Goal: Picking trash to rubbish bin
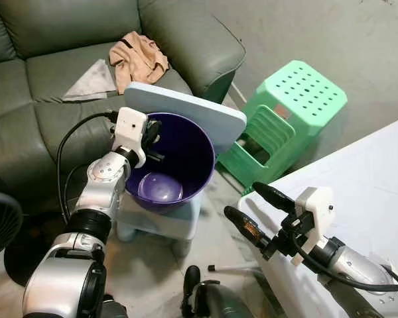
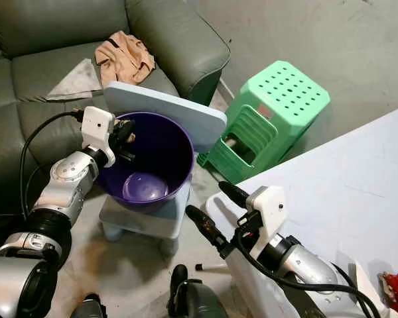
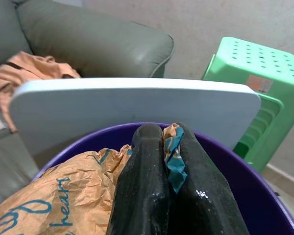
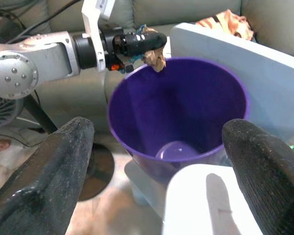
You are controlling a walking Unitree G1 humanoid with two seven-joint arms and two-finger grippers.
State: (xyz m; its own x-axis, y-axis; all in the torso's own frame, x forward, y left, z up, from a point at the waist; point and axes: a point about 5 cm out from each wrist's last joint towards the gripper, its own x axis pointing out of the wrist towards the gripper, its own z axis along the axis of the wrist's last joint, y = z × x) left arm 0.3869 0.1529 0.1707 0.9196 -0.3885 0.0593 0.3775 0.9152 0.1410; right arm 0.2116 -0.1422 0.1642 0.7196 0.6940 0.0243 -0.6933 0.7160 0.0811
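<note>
A crumpled brown paper wrapper [image 3: 63, 196] with blue print is pinched between the closed fingers [image 3: 142, 196] of the left gripper [image 4: 154, 43], which is held at the rim of a purple bin [image 1: 179, 165], over its opening. The bin is seen standing upright on a pale blue stool [image 1: 162, 225], with a pale blue board [image 1: 186, 109] leaning behind it. The right gripper [image 1: 252, 205] is held apart from the bin, over the edge of a white surface [image 1: 358, 179], its fingers spread wide and holding nothing. A green plastic stool [image 1: 285, 112] stands just beyond the bin. A grey-green sofa [image 1: 53, 73] is seen behind, with an orange cloth [image 1: 138, 58] lying on its seat.
</note>
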